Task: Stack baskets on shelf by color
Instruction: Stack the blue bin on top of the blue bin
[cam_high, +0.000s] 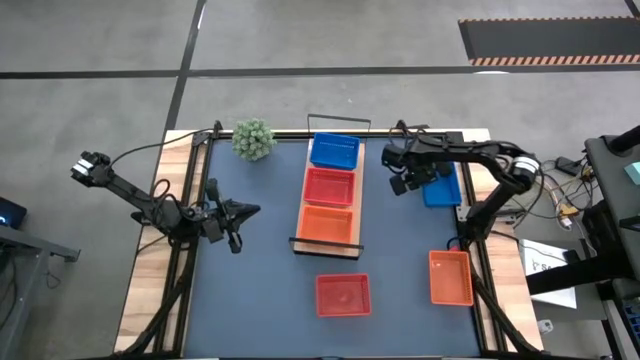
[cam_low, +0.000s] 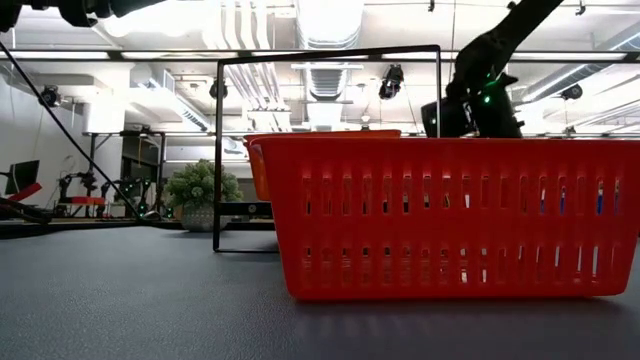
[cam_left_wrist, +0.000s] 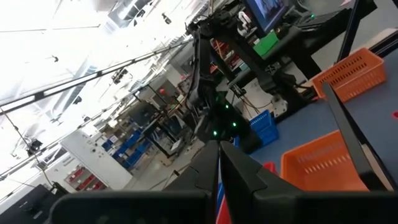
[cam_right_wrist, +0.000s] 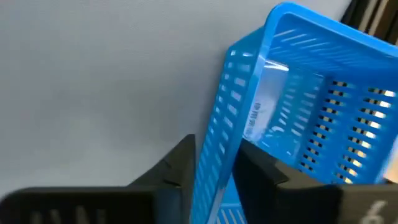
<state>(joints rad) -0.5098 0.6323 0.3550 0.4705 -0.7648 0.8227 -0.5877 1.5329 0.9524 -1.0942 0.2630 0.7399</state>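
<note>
The left gripper (cam_high: 243, 211) waits over the mat's left side, fingers together and empty, clear of the work. The shelf (cam_high: 328, 247) carries one stack per colour: blue basket (cam_high: 334, 151), red (cam_high: 329, 186), orange (cam_high: 325, 223). Right of it, the right gripper (cam_right_wrist: 214, 158) closes on a loose blue basket's (cam_right_wrist: 311, 106) wall, the basket probably bound for the blue stack.
</note>
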